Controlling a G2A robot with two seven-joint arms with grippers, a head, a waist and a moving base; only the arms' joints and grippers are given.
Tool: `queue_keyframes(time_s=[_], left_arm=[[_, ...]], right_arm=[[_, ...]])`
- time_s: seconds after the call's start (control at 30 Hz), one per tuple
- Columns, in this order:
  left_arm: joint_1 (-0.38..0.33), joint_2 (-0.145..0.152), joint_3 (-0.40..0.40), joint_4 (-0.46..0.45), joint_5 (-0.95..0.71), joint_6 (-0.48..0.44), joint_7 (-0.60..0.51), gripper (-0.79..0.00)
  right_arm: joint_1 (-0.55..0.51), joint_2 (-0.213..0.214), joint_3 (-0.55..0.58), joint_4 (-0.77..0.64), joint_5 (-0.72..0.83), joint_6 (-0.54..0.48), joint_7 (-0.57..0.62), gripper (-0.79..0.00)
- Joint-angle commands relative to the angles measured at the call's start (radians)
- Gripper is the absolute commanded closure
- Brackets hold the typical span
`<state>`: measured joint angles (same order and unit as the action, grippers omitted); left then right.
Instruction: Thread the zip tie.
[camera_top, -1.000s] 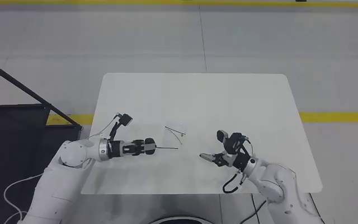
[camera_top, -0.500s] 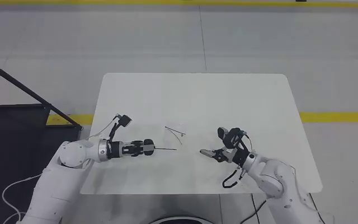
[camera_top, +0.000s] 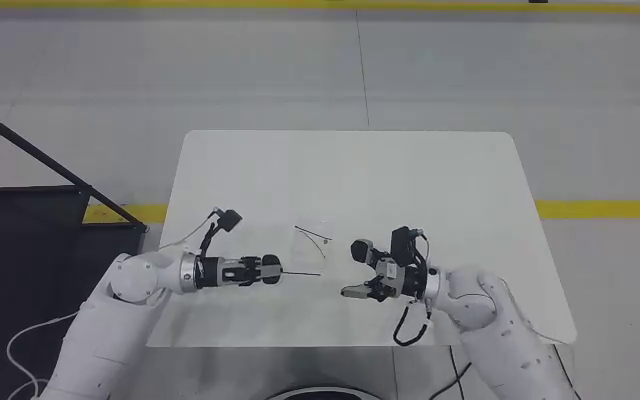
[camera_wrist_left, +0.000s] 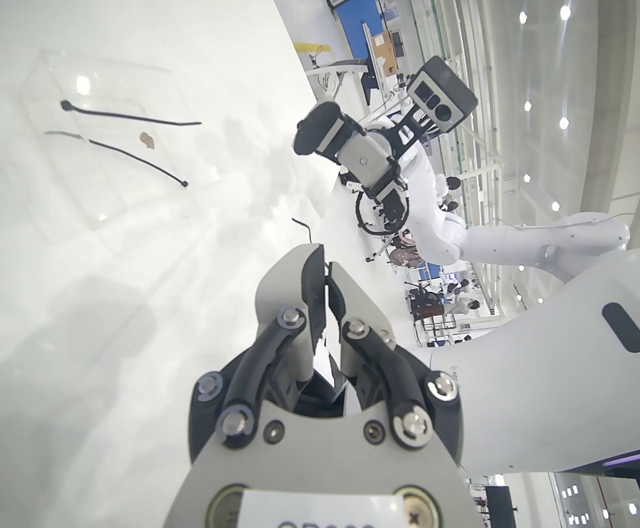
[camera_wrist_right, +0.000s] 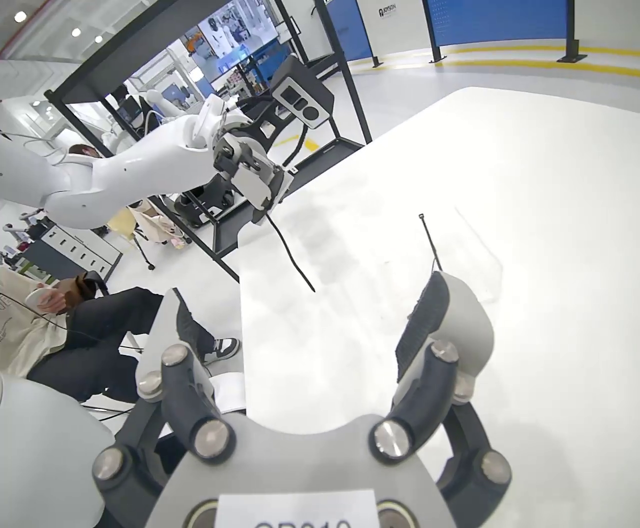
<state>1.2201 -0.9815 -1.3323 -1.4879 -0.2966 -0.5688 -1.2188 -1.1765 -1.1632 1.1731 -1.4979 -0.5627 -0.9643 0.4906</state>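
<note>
Zip ties: three counted. One zip tie (camera_top: 300, 272) is pinched in the left gripper (camera_top: 272, 268); the other two lie loose at a clear tray.

Left gripper: one, over the near-left part of the white table (camera_top: 450, 180). Its fingers (camera_wrist_left: 312, 280) are closed tight on one end of the black zip tie. The rest of the strap sticks out to the right, roughly level, with its thin tip free. The end inside the grip is hidden.

Containers: one, a shallow clear tray (camera_wrist_left: 105, 87). It sits mid-table, just far of the held tie's tip and between the two grippers.
- Contents: two black ties, the first loose tie (camera_wrist_left: 131, 117) and the second loose tie (camera_wrist_left: 137, 161).
- They lie side by side without touching, heads at opposite ends.
- A small brownish scrap (camera_wrist_left: 147, 140) lies between them.
- Cannot tell whether the strap ends overhang the tray rim.

Right gripper (camera_top: 356, 270): one, on the near side, just right of the held tie's tip and not touching it. Its fingers (camera_wrist_right: 430, 310) are spread wide with nothing between them. The opening faces left, toward the tip.
</note>
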Motion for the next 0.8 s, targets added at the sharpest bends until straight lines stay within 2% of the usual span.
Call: queue_keyframes(time_s=[0.0,0.2,0.3,0.47,0.6,0.77], left_arm=[[0.000,0.000,0.000,0.000,-0.001,0.000,-0.001,0.000],[0.000,0.000,0.000,0.000,-0.001,0.000,-0.001,0.000],[0.010,0.000,0.004,-0.024,0.054,0.017,0.058,0.000],[0.023,0.000,0.017,-0.060,0.087,0.019,0.086,0.000],[0.027,0.003,0.020,-0.070,0.082,0.008,0.076,0.000],[0.024,0.006,0.025,-0.065,0.069,-0.001,0.065,0.000]], right_arm=[[-0.001,0.000,0.001,-0.001,-0.003,0.002,-0.001,-0.785],[-0.001,0.000,0.001,-0.001,-0.003,0.002,-0.001,-0.785],[-0.005,-0.002,-0.027,-0.018,-0.019,0.023,0.009,-0.785],[0.034,-0.006,-0.074,0.013,0.045,0.017,0.029,-0.785],[0.080,-0.007,-0.118,0.052,0.118,-0.030,0.079,-0.785],[0.125,-0.008,-0.160,0.071,0.137,0.008,0.136,-0.705]])
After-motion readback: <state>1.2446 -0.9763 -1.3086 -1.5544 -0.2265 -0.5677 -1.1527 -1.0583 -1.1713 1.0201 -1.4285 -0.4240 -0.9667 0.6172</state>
